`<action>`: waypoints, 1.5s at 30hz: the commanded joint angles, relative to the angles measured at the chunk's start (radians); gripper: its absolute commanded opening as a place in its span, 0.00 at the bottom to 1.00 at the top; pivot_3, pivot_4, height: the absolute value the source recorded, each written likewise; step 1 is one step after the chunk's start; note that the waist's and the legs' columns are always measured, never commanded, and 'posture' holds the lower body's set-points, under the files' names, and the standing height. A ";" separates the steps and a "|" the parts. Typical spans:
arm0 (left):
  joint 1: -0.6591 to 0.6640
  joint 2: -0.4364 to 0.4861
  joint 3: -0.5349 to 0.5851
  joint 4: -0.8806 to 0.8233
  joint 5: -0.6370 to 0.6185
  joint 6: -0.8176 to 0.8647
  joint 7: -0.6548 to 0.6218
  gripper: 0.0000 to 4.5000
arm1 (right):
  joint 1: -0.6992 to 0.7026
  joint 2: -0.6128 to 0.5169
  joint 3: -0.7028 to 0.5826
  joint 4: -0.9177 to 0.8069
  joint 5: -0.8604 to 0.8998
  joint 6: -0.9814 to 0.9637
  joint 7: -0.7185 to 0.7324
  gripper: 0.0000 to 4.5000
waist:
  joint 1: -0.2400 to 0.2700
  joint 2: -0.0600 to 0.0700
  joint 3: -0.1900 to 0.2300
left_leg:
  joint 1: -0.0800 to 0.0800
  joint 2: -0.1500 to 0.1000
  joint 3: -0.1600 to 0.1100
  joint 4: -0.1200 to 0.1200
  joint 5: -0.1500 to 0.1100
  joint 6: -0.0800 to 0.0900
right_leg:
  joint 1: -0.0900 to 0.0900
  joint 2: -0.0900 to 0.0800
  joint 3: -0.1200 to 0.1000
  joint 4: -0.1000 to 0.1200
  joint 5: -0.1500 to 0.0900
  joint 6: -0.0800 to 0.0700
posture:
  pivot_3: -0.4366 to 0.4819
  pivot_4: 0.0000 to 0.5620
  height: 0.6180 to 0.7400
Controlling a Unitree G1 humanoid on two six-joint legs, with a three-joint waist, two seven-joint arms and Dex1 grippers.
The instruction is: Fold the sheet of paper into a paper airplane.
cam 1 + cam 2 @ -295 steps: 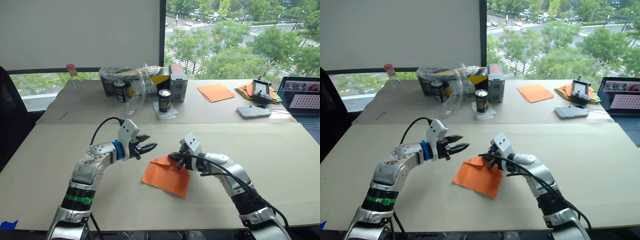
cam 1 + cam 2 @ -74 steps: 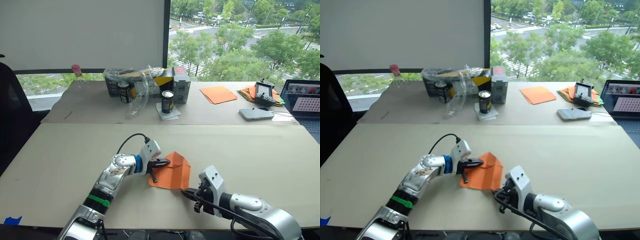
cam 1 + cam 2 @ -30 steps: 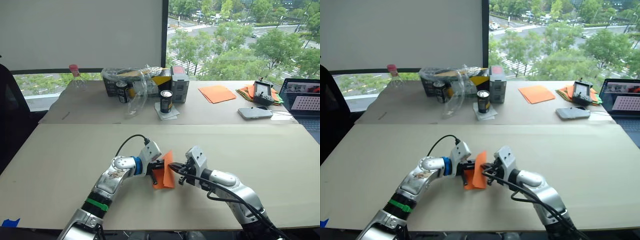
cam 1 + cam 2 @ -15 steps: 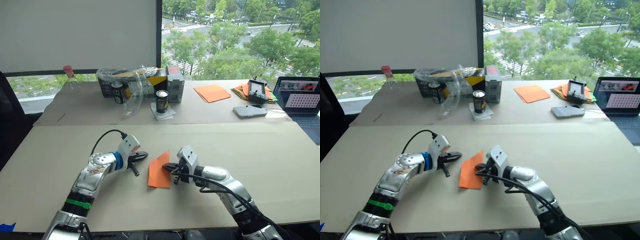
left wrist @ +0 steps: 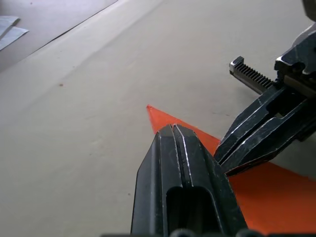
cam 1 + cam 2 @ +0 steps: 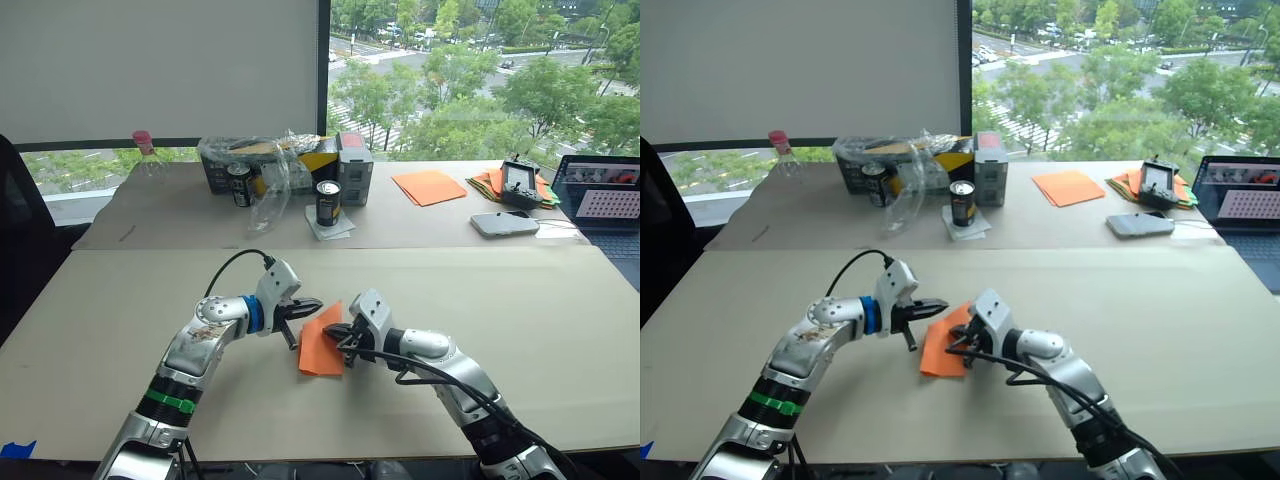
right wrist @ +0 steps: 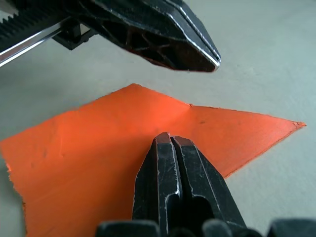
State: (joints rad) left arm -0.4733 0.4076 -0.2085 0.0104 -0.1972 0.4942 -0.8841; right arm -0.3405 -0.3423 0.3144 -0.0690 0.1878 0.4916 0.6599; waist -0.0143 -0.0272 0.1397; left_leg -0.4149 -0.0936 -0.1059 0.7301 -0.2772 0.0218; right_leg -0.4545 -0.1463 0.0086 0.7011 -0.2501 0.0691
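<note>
two end effectors meet over the sheet of paper [image 6: 321,350], which lies folded into a narrow orange wedge with one pointed corner, flat on the near worktop [image 6: 120,300] between the two arms. the left end effector [image 6: 303,308] has its fingers pressed tight together with nothing between them, its tip just above the paper's far pointed corner. the right end effector [image 6: 340,335] is likewise clenched on nothing, fingers closed flat against each other, its tip down at the paper's right edge; whether it presses on the paper or hangs just over it cannot be told. in the right wrist view the orange paper [image 7: 98,148] spreads out past the closed fingers [image 7: 170,187], with a raised crease running toward its point, and the other arm's dark closed fingertips sit just beyond the paper's far edge. on the far worktop, well apart from the arms, stand a dark can [image 6: 329,202] on a white paper scrap, a second can [image 6: 240,184] beside a box wrapped in crinkled clear plastic [image 6: 270,165], and a clear bottle with a pink cap [image 6: 145,150]. further right lie a smooth orange sheet [image 6: 431,186], a multicoloured paper pile [image 6: 492,183] with a black device on it, a phone [image 6: 505,224], and a laptop [image 6: 600,195] at the edge.
</note>
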 commanded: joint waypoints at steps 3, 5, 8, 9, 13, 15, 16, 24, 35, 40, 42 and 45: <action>0.002 0.052 -0.069 0.015 0.077 -0.022 -0.002 0.00 | 0.041 -0.022 -0.021 -0.006 -0.030 0.065 -0.046 0.00 | 0.003 0.000 0.000 | 0.000 0.000 0.000 0.000 0.000 0.000 | 0.000 0.000 0.000 0.000 0.000 0.000 | 0.48 0.27 0.43; -0.005 0.071 -0.082 0.053 0.110 -0.047 0.004 0.00 | 0.045 -0.024 -0.032 -0.019 -0.028 0.071 -0.057 0.00 | 0.003 0.000 0.000 | 0.000 0.000 0.000 0.000 0.000 0.000 | 0.000 0.000 0.000 0.000 0.000 0.000 | 0.48 0.27 0.43; -0.008 0.072 -0.081 0.066 0.104 -0.054 -0.008 0.00 | 0.045 -0.022 -0.041 -0.026 -0.027 0.076 -0.065 0.00 | 0.004 0.000 0.000 | 0.000 0.000 0.000 0.000 0.000 0.000 | 0.001 0.000 0.000 0.000 0.000 0.000 | 0.48 0.27 0.43; -0.005 0.072 -0.085 0.062 0.101 -0.055 -0.017 0.00 | 0.043 -0.021 -0.044 -0.027 -0.025 0.076 -0.067 0.00 | 0.004 0.000 0.000 | 0.000 -0.001 0.000 0.000 0.000 0.000 | 0.001 0.000 0.000 0.000 0.000 0.000 | 0.48 0.27 0.43; 0.019 0.063 -0.093 0.045 0.090 -0.047 -0.030 0.00 | 0.022 -0.004 -0.052 -0.003 -0.026 0.043 -0.072 0.00 | 0.003 0.000 0.000 | 0.000 -0.001 0.000 0.000 0.000 0.000 | 0.001 0.000 0.000 0.000 0.000 0.000 | 0.48 0.27 0.43; 0.035 0.058 -0.090 0.036 0.087 -0.043 -0.025 0.00 | -0.002 0.013 -0.051 0.028 -0.031 0.028 -0.075 0.00 | 0.002 0.000 0.000 | 0.000 0.000 0.000 0.000 0.000 0.000 | 0.001 0.000 0.000 0.000 0.000 0.000 | 0.48 0.27 0.43; 0.041 0.057 -0.089 0.032 0.088 -0.042 -0.024 0.00 | -0.011 0.020 -0.051 0.040 -0.033 0.022 -0.075 0.00 | 0.001 0.000 0.000 | 0.000 0.000 0.000 0.000 0.000 0.000 | 0.000 0.000 0.000 0.000 0.000 0.000 | 0.48 0.27 0.43; 0.084 0.057 -0.087 -0.024 0.085 -0.009 -0.005 0.00 | -0.158 0.070 -0.004 0.244 -0.094 -0.057 -0.047 0.00 | -0.003 0.000 0.000 | 0.000 0.000 0.000 0.000 0.000 0.000 | 0.000 0.000 0.000 0.000 0.000 0.000 | 0.48 0.27 0.43; 0.108 0.071 -0.078 -0.053 0.083 0.002 0.008 0.00 | -0.229 0.049 -0.072 0.418 -0.143 -0.146 -0.091 0.00 | 0.002 0.001 0.000 | 0.002 -0.001 0.000 0.000 0.000 0.000 | 0.000 0.000 0.000 0.000 0.000 0.000 | 0.48 0.27 0.43; 0.098 0.061 -0.089 -0.047 0.087 0.001 0.008 0.00 | -0.238 0.051 -0.111 0.306 -0.083 -0.199 -0.012 0.00 | 0.001 0.001 0.000 | 0.000 -0.001 0.000 0.000 0.000 0.000 | 0.000 0.000 0.000 0.000 0.000 0.000 | 0.48 0.27 0.43; 0.093 0.056 -0.091 -0.042 0.087 0.000 0.009 0.00 | -0.228 0.045 -0.106 0.268 -0.073 -0.202 0.030 0.00 | -0.001 0.001 0.000 | 0.000 -0.001 0.000 0.000 0.000 0.000 | -0.001 0.000 0.000 0.000 0.000 0.000 | 0.48 0.27 0.43; 0.086 0.050 -0.092 -0.033 0.089 -0.007 0.010 0.00 | -0.203 0.027 -0.088 0.239 -0.077 -0.187 0.075 0.00 | -0.001 0.001 0.000 | -0.001 -0.001 0.000 0.000 0.000 0.000 | -0.001 0.000 0.000 0.000 0.000 0.000 | 0.48 0.27 0.43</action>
State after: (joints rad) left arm -0.3932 0.4562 -0.2811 -0.0417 -0.1214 0.4798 -0.8756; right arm -0.5459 -0.3068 0.2250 0.2098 0.0997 0.3151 0.7123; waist -0.0157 -0.0264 0.1393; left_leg -0.4156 -0.0943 -0.1059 0.7298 -0.2772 0.0218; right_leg -0.4556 -0.1465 0.0087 0.7012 -0.2500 0.0691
